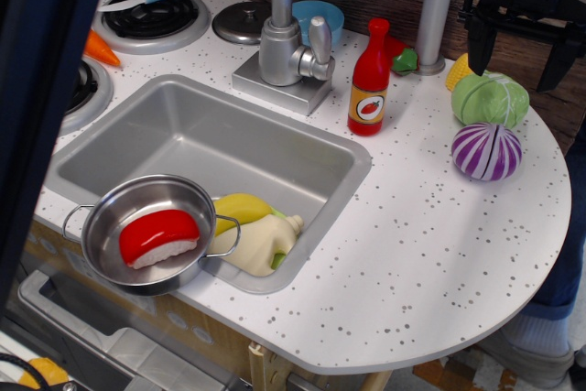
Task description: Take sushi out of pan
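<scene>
The sushi [157, 237], a glossy red top on a white rice base, lies inside the pan [110, 212]. The pan is a shiny steel pot with two wire loop handles and sits at the front left corner of the sink [220, 139]. My gripper [519, 48] is black and hangs at the top right, far from the pan, above the green cabbage [491, 100]. Its two fingers [479, 48] point down and stand wide apart with nothing between them.
A yellow banana [240, 210] and a cream toy vegetable lie in the sink beside the pan. A red sauce bottle [369, 80], faucet [286, 43], purple cabbage [486, 151], grey lid [240, 21], blue bowl [320, 17] and stove burners [156, 17] stand on the counter.
</scene>
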`<state>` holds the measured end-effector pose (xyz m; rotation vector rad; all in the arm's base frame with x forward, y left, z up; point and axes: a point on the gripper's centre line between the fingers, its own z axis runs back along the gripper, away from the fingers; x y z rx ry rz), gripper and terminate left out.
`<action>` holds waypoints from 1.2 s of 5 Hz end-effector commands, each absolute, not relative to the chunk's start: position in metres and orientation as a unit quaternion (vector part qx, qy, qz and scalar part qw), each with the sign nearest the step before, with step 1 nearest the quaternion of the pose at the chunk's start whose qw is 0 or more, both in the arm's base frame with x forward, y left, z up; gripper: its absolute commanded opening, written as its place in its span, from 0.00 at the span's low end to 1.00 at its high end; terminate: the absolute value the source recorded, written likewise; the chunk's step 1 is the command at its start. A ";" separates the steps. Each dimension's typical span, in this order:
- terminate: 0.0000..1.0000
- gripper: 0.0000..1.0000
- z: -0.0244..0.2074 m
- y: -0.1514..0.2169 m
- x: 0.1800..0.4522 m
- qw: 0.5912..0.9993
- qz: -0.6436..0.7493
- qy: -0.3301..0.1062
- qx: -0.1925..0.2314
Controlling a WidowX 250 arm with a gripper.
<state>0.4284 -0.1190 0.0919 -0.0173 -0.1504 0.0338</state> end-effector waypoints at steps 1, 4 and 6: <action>0.00 1.00 0.092 -0.119 0.428 0.997 0.017 -0.075 -0.009; 0.00 1.00 0.121 -0.061 0.325 0.993 -0.098 -0.056 0.023; 0.00 1.00 0.110 -0.017 0.248 0.986 -0.149 -0.068 0.033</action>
